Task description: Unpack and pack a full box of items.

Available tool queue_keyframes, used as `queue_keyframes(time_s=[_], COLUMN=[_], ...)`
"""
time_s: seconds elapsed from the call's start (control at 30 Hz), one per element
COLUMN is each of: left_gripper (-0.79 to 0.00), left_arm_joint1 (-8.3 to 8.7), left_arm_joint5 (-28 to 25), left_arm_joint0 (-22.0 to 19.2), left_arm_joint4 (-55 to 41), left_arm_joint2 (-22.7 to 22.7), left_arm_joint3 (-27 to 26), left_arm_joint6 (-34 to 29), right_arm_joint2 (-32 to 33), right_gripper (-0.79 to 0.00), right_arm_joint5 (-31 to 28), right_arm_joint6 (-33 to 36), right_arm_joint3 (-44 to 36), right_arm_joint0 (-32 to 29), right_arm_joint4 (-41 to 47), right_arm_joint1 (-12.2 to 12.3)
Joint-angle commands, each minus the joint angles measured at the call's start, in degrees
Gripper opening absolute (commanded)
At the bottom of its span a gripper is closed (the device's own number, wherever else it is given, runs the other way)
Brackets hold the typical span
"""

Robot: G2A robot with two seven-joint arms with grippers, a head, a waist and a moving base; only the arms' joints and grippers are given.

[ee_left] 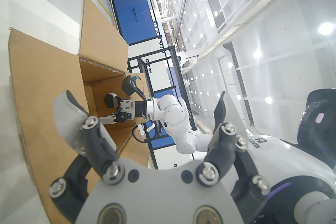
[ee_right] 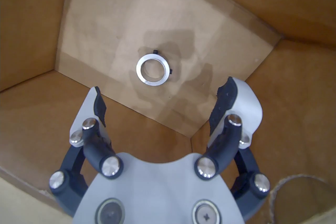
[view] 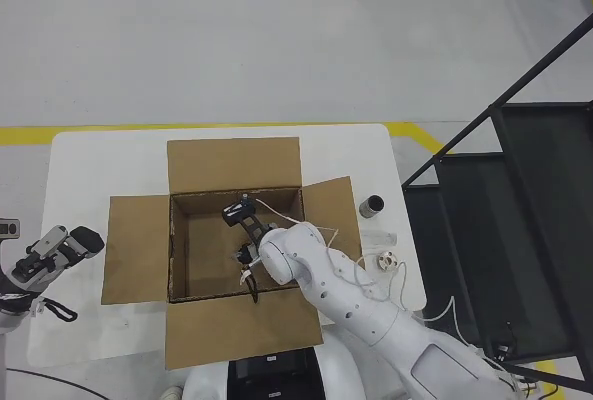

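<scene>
An open cardboard box [view: 234,163] stands in the middle of the white table [view: 86,160], all flaps folded out. My right gripper [view: 247,268] hangs inside it, pointing down. In the right wrist view this right gripper [ee_right: 162,89] is open, with a metal ring [ee_right: 152,70] lying flat on the box floor [ee_right: 110,12] a little below and between its fingers, untouched. My left gripper [view: 51,250] is at the table's left edge, outside the box, open and holding nothing. The left gripper [ee_left: 144,99] faces the box [ee_left: 47,64] and the right gripper [ee_left: 110,109] within it.
On the table right of the box lie a dark cylinder [view: 373,206] and a small white spool-like part [view: 384,262]. A black stepped rack [view: 516,200] stands beyond the table's right side. Bare table lies left of the box.
</scene>
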Motion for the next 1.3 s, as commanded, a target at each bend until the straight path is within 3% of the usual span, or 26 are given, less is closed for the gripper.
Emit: queue_keyframes(time_s=[0.0, 0.07, 0.13, 0.17, 0.23, 0.27, 0.37, 0.57, 0.87, 1.0, 1.27], left_gripper=[0.0, 0.0, 0.0, 0.0, 0.0, 0.0, 0.0, 0.0, 0.0, 0.0, 0.0], left_arm_joint1=[0.0, 0.0, 0.0, 0.0, 0.0, 0.0, 0.0, 0.0, 0.0, 0.0, 0.0], left_arm_joint5=[0.0, 0.0, 0.0, 0.0, 0.0, 0.0, 0.0, 0.0, 0.0, 0.0, 0.0], left_arm_joint0=[0.0, 0.0, 0.0, 0.0, 0.0, 0.0, 0.0, 0.0, 0.0, 0.0, 0.0], left_arm_joint4=[0.0, 0.0, 0.0, 0.0, 0.0, 0.0, 0.0, 0.0, 0.0, 0.0, 0.0], left_arm_joint2=[0.0, 0.0, 0.0, 0.0, 0.0, 0.0, 0.0, 0.0, 0.0, 0.0, 0.0], left_arm_joint3=[0.0, 0.0, 0.0, 0.0, 0.0, 0.0, 0.0, 0.0, 0.0, 0.0, 0.0], left_arm_joint6=[0.0, 0.0, 0.0, 0.0, 0.0, 0.0, 0.0, 0.0, 0.0, 0.0, 0.0], right_arm_joint2=[-0.8, -1.5, -2.2, -2.6, -3.0, -3.2, -3.5, -3.0, -2.4, -1.9, -0.9], right_gripper=[0.0, 0.0, -0.329, -0.434, -0.468, -0.529, -0.573, -0.585, -0.508, -0.437, -0.477], right_arm_joint5=[0.8, 1.1, 1.3, 1.5, 1.9, 1.9, 2.3, 2.3, 0.8, 0.7, 0.1], right_arm_joint6=[-0.4, -0.7, -1.0, -1.3, -1.6, -1.9, -2.6, -3.8, -4.4, -5.1, -4.7], right_arm_joint3=[1.9, 4.2, 6.0, 7.4, 8.7, 9.3, 11.4, 14.4, 15.3, 14.6, 13.0], right_arm_joint0=[1.3, 2.4, 3.4, 4.0, 4.7, 5.0, 5.6, 5.5, 5.0, 4.5, 3.1], right_arm_joint4=[-0.1, 0.4, 0.8, 1.2, 1.5, 1.9, 2.2, 3.0, 3.5, 3.2, 2.1], right_arm_joint1=[-0.5, -1.1, -1.6, -2.0, -2.4, -2.6, -3.2, -3.6, -3.9, -3.9, -3.6])
